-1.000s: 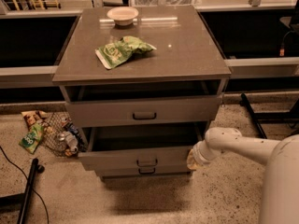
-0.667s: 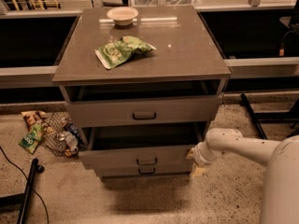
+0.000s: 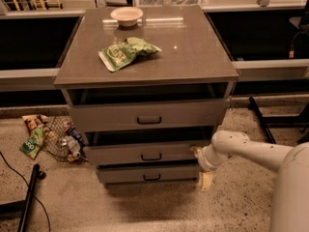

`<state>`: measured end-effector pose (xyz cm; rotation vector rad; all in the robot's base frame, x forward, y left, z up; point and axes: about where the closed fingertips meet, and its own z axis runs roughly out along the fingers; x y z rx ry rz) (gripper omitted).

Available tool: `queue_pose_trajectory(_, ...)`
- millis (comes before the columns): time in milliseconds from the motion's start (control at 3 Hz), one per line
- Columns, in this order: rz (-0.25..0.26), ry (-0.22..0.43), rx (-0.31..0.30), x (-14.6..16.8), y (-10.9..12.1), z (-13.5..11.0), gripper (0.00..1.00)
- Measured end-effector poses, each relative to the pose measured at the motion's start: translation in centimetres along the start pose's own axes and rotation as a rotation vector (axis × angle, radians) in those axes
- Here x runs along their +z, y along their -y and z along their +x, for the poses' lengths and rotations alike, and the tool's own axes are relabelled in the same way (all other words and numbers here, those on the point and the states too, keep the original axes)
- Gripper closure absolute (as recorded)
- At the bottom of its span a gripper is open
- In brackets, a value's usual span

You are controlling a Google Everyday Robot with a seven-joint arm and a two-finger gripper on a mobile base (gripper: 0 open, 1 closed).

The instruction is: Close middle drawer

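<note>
**Fig.** Three-drawer cabinet (image 3: 73, 97), seen from the front and from above.

**Task obj.** You see the middle drawer (image 3: 116, 154) partly pulled out. Its flat grey-brown front stands fwd of the cabinet frame, w/ a dark gap above it. Its small dark pull handle (image 3: 151, 156) sits at centre. The top drawer (image 3: 111, 117), taller in front, is also out a little. The bottom drawer (image 3: 125, 174) shows just below the middle one and is less far out.

**Tool.** Your tool (image 3: 197, 152) is at the right end of the middle drawer's front, level w/ that front, and appears to touch it. It is wide open. The white arm (image 3: 251, 151) runs from the tool toward the lower right, where the robot's pale body fills the corner.

**Tabletop** (image 3: 193, 52). A green chip bag (image 3: 126, 53) lies flat, left of centre. A pale bowl (image 3: 126, 15) stands near the back edge, apart from the bag.

**Floor** (image 3: 231, 202), speckled. Left of the cabinet is a wire basket (image 3: 60, 134) w/ packets in it, and a green packet (image 3: 33, 143) lies just beside it. A dark rod (image 3: 28, 197) lies at lower left.
</note>
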<state>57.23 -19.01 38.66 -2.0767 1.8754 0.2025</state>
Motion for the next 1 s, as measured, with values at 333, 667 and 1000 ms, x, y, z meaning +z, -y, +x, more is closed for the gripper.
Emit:
queue_pose_trajectory(333, -0.02, 0.043, -0.021, -0.33, 1.83, -0.04, 0.0)
queue_pose_trajectory(667, -0.019, 0.045, -0.02, -0.27, 2.0, 0.07, 0.0)
queue_pose_trajectory(1000, -0.017, 0.065, -0.036, -1.19, 1.67, -0.33, 0.0)
